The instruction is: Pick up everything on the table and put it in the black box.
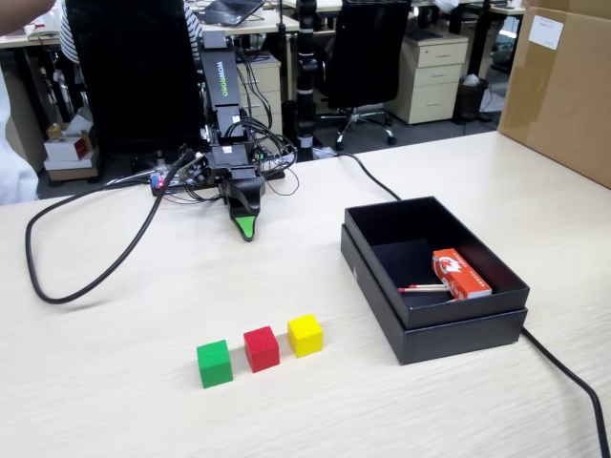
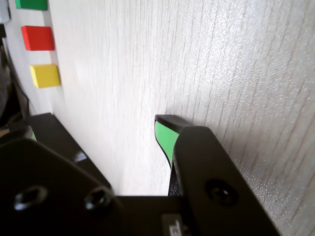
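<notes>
in the fixed view my gripper (image 1: 247,229) hangs tip-down near the arm's base, and i cannot tell whether the jaws are parted, since only one green tip shows. the green cube (image 1: 214,364), red cube (image 1: 261,348) and yellow cube (image 1: 305,335) sit in a close row on the table (image 1: 115,401), well apart from the tip and toward the camera. the black box (image 1: 458,329) lies right of them, holding an orange packet (image 1: 461,274) and a thin stick (image 1: 423,287); i see nothing in the way.

in the wrist view the gripper (image 2: 165,132) points over bare wood, with the cubes lined up along the upper left edge, yellow nearest.
</notes>
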Action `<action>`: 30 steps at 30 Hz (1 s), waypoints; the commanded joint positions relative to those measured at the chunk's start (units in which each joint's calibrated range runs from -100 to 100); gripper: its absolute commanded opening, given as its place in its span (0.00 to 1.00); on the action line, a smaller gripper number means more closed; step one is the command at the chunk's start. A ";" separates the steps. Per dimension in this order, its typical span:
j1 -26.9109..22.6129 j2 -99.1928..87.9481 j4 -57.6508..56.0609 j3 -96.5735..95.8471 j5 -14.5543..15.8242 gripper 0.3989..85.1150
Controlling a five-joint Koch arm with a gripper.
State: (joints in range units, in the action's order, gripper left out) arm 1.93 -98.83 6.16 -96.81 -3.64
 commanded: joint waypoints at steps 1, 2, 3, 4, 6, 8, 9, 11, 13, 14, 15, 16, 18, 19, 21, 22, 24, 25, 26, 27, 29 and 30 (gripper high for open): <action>0.05 0.90 -1.97 -0.02 0.05 0.57; 0.05 0.90 -1.97 -0.02 0.10 0.57; 0.05 0.90 -1.97 -0.02 0.10 0.57; 0.05 0.90 -1.97 -0.02 0.10 0.57; 0.05 0.90 -1.97 -0.02 0.10 0.57; 0.05 0.90 -1.97 0.07 0.10 0.57; 0.10 0.90 -1.97 0.07 0.10 0.57; 0.10 0.90 -1.97 0.07 0.10 0.57; 0.10 0.90 -1.97 0.07 0.05 0.57; 0.10 0.90 -1.97 0.07 0.05 0.57; 0.10 0.90 -1.97 0.07 0.05 0.57; 0.10 0.90 -1.97 0.16 0.05 0.57; 0.15 0.90 -3.61 1.07 0.05 0.57; 0.20 1.02 -5.08 1.79 0.10 0.57; 0.20 1.02 -7.49 3.33 0.20 0.57; 0.20 1.13 -8.19 4.06 0.24 0.57; 0.39 1.24 -9.74 5.60 0.39 0.57; 0.54 1.24 -10.69 6.42 0.39 0.57; 0.68 1.24 -11.90 7.41 0.34 0.57; 0.78 1.24 -12.59 8.05 0.34 0.57; 0.93 1.36 -13.63 9.77 0.34 0.57; 0.98 1.70 -13.72 10.50 0.34 0.57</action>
State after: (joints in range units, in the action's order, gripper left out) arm 2.66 -98.71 -6.00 -88.86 -3.44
